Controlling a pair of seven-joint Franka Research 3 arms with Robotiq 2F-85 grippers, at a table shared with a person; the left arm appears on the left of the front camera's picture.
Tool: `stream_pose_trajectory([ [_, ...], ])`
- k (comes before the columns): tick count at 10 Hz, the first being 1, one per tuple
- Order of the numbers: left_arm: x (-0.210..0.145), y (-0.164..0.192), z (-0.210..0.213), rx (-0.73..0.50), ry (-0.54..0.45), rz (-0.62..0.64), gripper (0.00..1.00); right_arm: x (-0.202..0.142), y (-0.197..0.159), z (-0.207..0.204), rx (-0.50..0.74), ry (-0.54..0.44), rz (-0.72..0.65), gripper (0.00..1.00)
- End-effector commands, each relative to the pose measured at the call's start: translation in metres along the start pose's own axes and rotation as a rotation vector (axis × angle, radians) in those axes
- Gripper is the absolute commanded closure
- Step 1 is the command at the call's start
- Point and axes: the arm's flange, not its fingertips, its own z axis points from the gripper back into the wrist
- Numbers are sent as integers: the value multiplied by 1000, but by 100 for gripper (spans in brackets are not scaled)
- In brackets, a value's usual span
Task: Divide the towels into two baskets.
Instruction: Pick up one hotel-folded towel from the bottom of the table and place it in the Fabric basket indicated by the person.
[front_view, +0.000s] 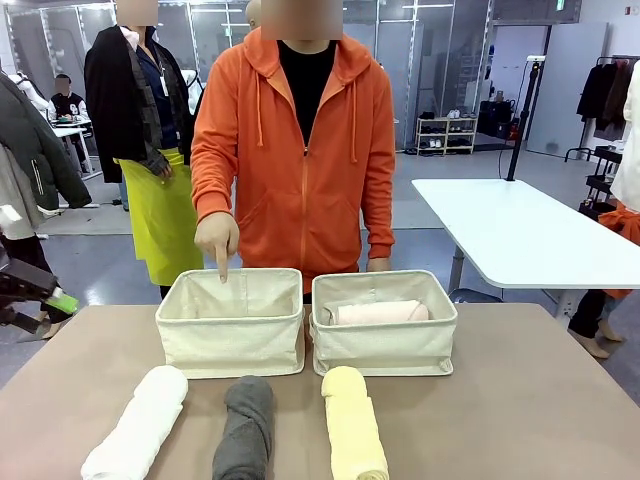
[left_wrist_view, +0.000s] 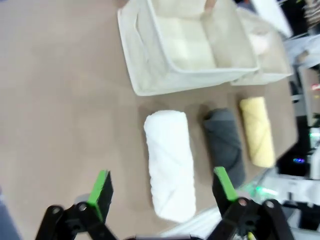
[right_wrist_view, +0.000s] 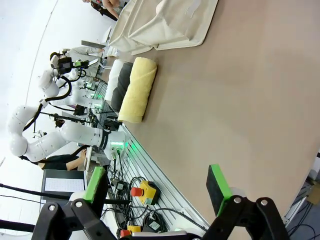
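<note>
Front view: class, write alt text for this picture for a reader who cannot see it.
A person in an orange hoodie points with one hand down into the left basket, while the right basket holds a rolled pink towel. On the brown table before the baskets lie three more rolls in a row: white towel, dark grey towel, yellow towel.
</note>
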Motion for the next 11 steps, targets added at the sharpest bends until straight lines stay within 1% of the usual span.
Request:
stream_pose_trajectory([
  [1, -87, -19, -48, 88, 40, 37, 0, -1, 3, 1, -2, 18, -3, 0],
  [2, -98, -23, -60, 107, 75, 43, 0, -1, 3, 1, -2, 18, -3, 0],
  [3, -108, -29, -71, 113, 82, 32, 0, -1, 3, 1, -2, 18, -3, 0],
  [4, -120, -37, -87, 110, 130, 2, 0, -1, 3, 1, -2, 18, -3, 0],
  [5, -125, -40, -98, 115, 144, -14, 0, -1, 3, 1, -2, 18, -3, 0],
  [8, -137, -50, -118, 99, 195, -70, 0, -1, 3, 1, -2, 18, -3, 0],
  [9, -145, -52, -126, 110, 224, -63, 0, -1, 3, 1, -2, 18, -3, 0],
  [11, -159, -52, -138, 118, 274, -94, 0, -1, 3, 1, -2, 18, -3, 0],
])
